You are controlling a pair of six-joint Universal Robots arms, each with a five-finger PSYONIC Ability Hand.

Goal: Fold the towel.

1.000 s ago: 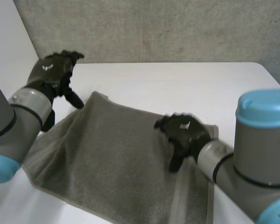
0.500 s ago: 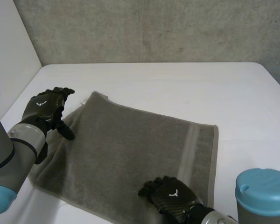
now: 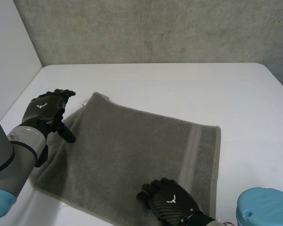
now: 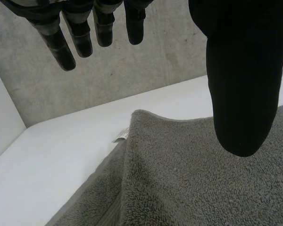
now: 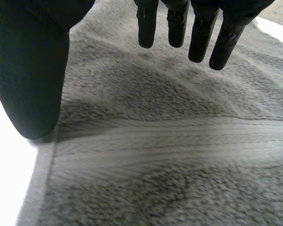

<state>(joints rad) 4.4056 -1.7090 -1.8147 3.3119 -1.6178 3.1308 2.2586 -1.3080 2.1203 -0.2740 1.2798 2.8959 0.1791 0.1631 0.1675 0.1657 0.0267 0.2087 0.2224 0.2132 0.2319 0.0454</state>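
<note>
The left robot hand point(image 3: 45, 110) hung at the middle left of the head view, ending the grey left arm point(image 3: 12, 157), its fingers point(image 4: 80, 37) straight and its thumb point(image 4: 240, 94) apart. The right robot hand point(image 3: 172, 205) sat at the lower edge, right of centre, fingers point(image 5: 198, 37) extended and thumb point(image 5: 33, 80) spread. The right arm's light-blue cap point(image 3: 264, 207) showed at the lower right.

In the head view, the right hand point(image 3: 172, 205) covers a patch of the towel point(image 3: 132, 150) by its near edge, and hand and towel both run off the bottom edge. The left arm point(image 3: 12, 160) hides part of the towel's left edge. In the left wrist view, a white label point(image 4: 121, 135) at the towel's edge is too small to read, and the left hand point(image 4: 240, 70) is cut off above its fingers.
</note>
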